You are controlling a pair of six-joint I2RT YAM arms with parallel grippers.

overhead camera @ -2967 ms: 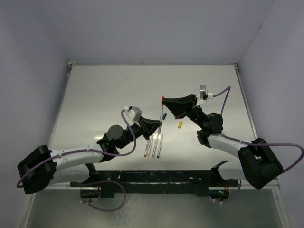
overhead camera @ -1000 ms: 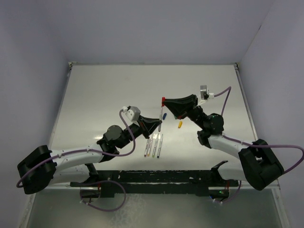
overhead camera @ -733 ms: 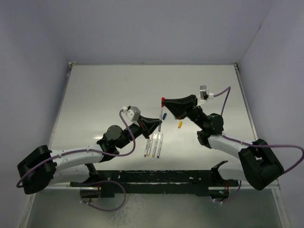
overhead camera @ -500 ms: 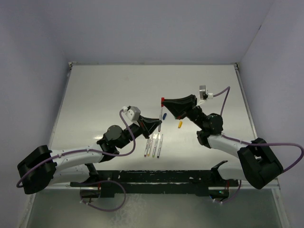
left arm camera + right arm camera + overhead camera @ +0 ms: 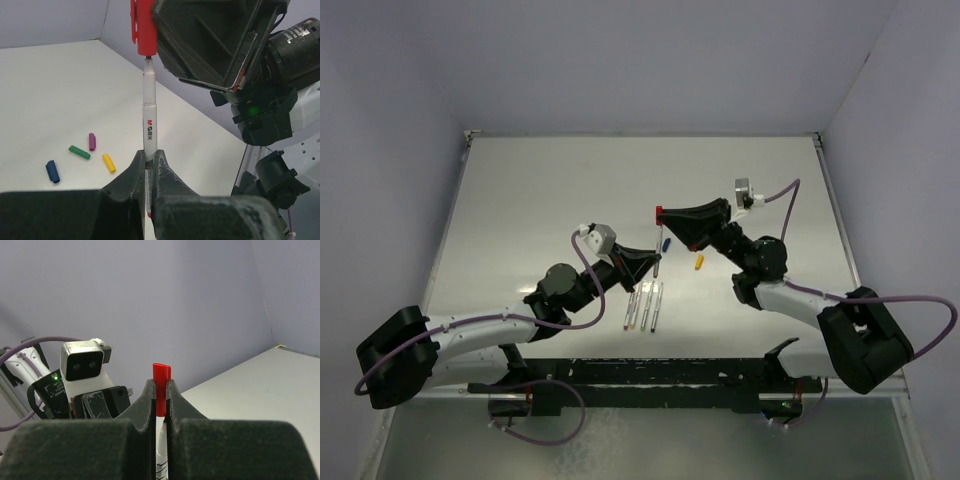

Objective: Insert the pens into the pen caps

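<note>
A slim whitish-grey plastic marker pen [image 5: 149, 120] is gripped low on its barrel by the clenched left claw [image 5: 148, 165] and held upright, so that its tip meets the mouth of the small red bullet-shaped plastic cap [image 5: 142, 27], which is pinched mouth-down above it by the right claw [image 5: 160, 390]. Both are held clear of the white desk [image 5: 540, 200], presumably so that they can be lined up end to end. A blue cap [image 5: 52, 171], a green cap [image 5: 79, 152], a purple cap [image 5: 92, 141], a yellow cap [image 5: 108, 163] and the remaining pens [image 5: 643, 308] are seen lying on it.

My feed: white tabletop [image 5: 540, 190], lilac walls [image 5: 640, 60].
I see the plain walls rising along the tabletop's far edge and both its sides, closing it in.
</note>
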